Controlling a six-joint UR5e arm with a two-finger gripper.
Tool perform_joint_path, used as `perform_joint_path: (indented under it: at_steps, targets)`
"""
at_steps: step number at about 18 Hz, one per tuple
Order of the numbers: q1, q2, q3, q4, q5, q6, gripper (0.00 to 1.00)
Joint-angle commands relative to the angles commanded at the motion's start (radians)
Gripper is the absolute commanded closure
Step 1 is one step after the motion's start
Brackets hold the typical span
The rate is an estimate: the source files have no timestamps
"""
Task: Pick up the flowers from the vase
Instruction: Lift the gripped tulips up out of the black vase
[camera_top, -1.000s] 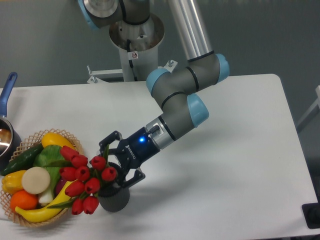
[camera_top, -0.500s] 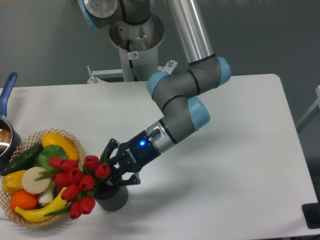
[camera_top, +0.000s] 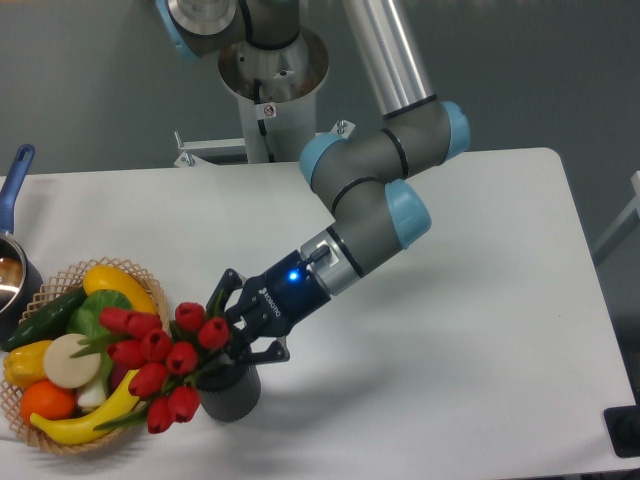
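**Claw at the flower stems above the vase**

White table (camera_top: 450, 330) under a grey wall, with the arm's base post standing at the back edge. The arm (camera_top: 370, 200) bends down and to the left, and its claw (camera_top: 232, 335) reaches the top of the vase (camera_top: 230, 392), a blue light glowing on the wrist behind it.

The vase is a short dark grey cylinder standing upright near the front edge of the table. The flowers (camera_top: 165, 362), red tulip buds on green stems, are in its mouth and lean left, their heads hanging over the rim of the wicker basket (camera_top: 70, 445) just beside it.

The claw's black fingers (camera_top: 260, 352) sit on either side of the stems right above the vase mouth, spread a little. They are closing on the stems, among the buds and leaves.

The basket holds a banana (camera_top: 80, 425), an orange (camera_top: 45, 400), a cucumber (camera_top: 40, 318), a green leafy vegetable (camera_top: 95, 312) and a pale round piece (camera_top: 70, 360). A saucepan (camera_top: 12, 255) with a blue handle sits at the far left edge.
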Motion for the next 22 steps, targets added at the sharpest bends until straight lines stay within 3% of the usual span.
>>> perform_joint_path:
  at_steps: [6, 13, 22]
  targets:
    - [0.037, 0.035, 0.002, 0.000, -0.061, -0.032, 0.67]
    - [0.103, 0.046, 0.061, 0.000, -0.198, -0.127, 0.67]
    - [0.192, 0.075, 0.061, -0.003, -0.333, -0.184, 0.67]
